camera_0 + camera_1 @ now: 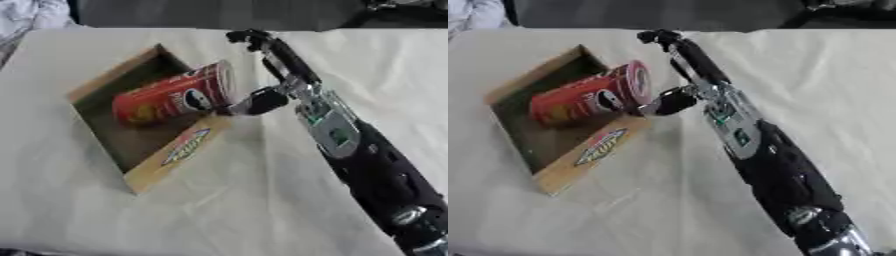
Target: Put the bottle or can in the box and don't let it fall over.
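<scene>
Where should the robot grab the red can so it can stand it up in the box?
Probably round the can's middle, coming from the right, where the right hand already is. The can leans steeply, its top end toward that hand and its bottom down in the wooden box. Its round side is the widest bare part; the box walls close off the left side.

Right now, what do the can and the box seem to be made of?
The can looks like a glossy printed tube, red with a logo; probably coated cardboard, though the look leaves it open. The box looks like plain light tan wood, matte, with a printed label on its near wall. The right hand touches the can's top end.
</scene>
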`<action>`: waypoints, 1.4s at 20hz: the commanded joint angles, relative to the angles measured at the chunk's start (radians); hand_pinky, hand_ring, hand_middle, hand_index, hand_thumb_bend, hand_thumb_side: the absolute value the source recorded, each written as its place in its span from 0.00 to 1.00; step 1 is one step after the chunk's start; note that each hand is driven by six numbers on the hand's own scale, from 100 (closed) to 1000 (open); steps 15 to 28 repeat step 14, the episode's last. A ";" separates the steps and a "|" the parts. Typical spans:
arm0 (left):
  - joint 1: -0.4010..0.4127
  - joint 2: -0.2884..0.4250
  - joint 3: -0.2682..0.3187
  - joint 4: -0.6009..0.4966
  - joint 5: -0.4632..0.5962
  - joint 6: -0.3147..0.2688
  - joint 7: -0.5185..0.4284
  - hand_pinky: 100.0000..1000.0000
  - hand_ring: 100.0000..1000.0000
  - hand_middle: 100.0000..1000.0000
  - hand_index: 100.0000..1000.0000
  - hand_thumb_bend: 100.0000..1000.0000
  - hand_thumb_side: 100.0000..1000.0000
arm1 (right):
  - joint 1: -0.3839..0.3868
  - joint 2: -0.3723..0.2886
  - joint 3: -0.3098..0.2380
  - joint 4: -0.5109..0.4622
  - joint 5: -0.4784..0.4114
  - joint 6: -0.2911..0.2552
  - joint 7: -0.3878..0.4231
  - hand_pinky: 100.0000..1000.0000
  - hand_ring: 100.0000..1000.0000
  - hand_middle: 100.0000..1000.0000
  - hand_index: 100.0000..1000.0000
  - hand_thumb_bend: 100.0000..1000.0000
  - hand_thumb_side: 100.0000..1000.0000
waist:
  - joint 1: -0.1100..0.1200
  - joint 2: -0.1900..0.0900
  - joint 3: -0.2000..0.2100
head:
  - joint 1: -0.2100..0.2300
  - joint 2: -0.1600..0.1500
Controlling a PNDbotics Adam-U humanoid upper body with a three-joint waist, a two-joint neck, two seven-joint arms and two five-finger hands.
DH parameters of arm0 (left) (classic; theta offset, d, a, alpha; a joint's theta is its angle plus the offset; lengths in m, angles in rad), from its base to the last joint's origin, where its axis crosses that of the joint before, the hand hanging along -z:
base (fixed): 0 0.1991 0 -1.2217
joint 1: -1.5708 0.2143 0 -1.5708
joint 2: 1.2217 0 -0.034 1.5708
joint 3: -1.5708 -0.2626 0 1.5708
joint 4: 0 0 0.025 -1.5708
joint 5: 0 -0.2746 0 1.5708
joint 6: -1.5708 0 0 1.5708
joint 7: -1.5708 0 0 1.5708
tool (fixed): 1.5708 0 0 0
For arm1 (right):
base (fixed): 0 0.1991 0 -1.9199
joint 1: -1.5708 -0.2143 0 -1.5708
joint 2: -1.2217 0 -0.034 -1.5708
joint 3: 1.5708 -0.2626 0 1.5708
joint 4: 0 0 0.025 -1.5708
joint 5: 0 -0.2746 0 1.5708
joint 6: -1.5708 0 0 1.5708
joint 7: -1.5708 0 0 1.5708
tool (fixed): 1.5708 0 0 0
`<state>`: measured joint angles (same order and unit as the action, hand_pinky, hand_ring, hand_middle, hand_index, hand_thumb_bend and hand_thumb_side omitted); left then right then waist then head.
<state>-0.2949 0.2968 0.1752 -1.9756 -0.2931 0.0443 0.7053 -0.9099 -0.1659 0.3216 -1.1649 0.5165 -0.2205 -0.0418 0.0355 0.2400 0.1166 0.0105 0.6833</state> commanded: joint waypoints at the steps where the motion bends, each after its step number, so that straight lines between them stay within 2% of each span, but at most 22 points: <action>1: 0.000 0.025 0.008 -0.012 -0.002 0.001 0.005 0.53 0.85 0.60 0.62 0.51 0.51 | -0.002 -0.040 -0.020 -0.058 -0.041 0.019 -0.015 0.80 0.88 0.77 0.88 0.71 0.14 | 0.001 -0.029 -0.005 | 0.012 0.002; 8: 0.015 0.038 0.012 -0.009 -0.009 0.007 0.002 0.53 0.85 0.60 0.61 0.51 0.51 | 0.091 -0.148 -0.067 -0.214 -0.154 0.068 -0.044 0.78 0.86 0.75 0.87 0.69 0.15 | -0.006 -0.038 -0.029 | 0.032 0.003; 14: 0.026 0.048 0.010 -0.003 -0.013 0.011 -0.006 0.53 0.85 0.60 0.61 0.50 0.52 | 0.186 -0.224 -0.129 -0.308 -0.240 0.081 -0.124 0.78 0.85 0.73 0.86 0.64 0.25 | -0.011 -0.047 -0.048 | 0.045 0.016; 28: 0.026 0.048 0.010 -0.003 -0.013 0.011 -0.006 0.53 0.85 0.60 0.61 0.50 0.52 | 0.186 -0.224 -0.129 -0.308 -0.240 0.081 -0.124 0.78 0.85 0.73 0.86 0.64 0.25 | -0.011 -0.047 -0.048 | 0.045 0.016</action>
